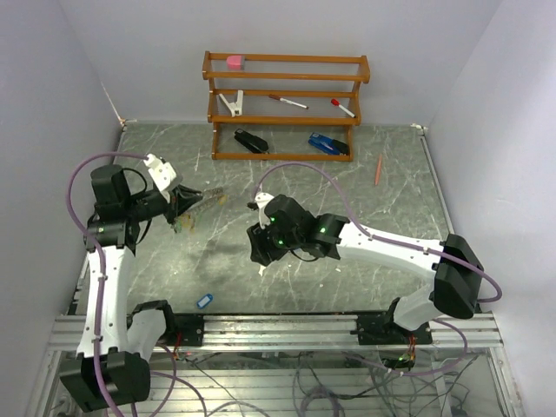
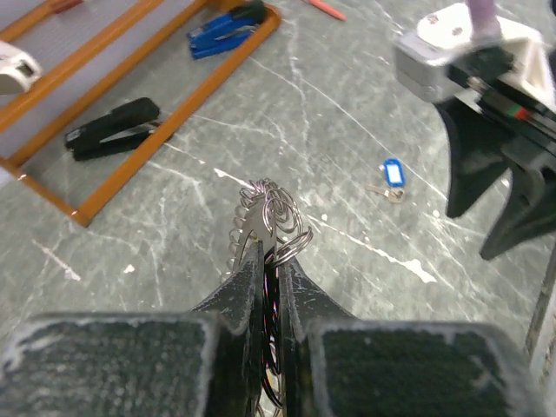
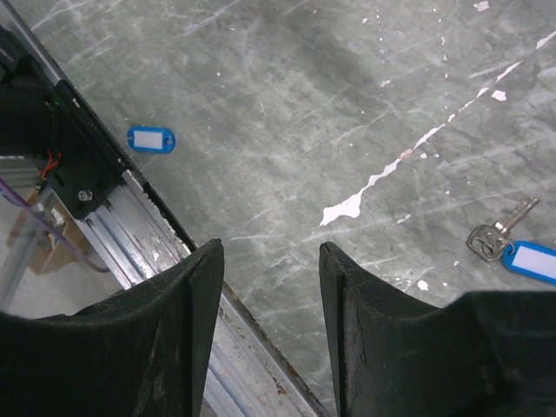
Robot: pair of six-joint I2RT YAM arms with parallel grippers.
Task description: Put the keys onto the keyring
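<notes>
Wooden rack [image 1: 295, 59] w/ pink block [image 1: 234, 62], blk stapler [image 1: 250, 141], blue stapler [image 1: 327, 144]; orange pencil [image 1: 379, 169] rt of it.

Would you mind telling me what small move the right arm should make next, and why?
Probably shift the right gripper sideways until the blue-tagged key at the right edge of its wrist view sits below the gap between its fingers. Its jaws stand open and empty over bare table, the key lies off to one side, and the left gripper is already shut on the keyring.

Blue key tag [image 3: 532, 261] (silvery keyring [image 2: 265, 217])
</notes>
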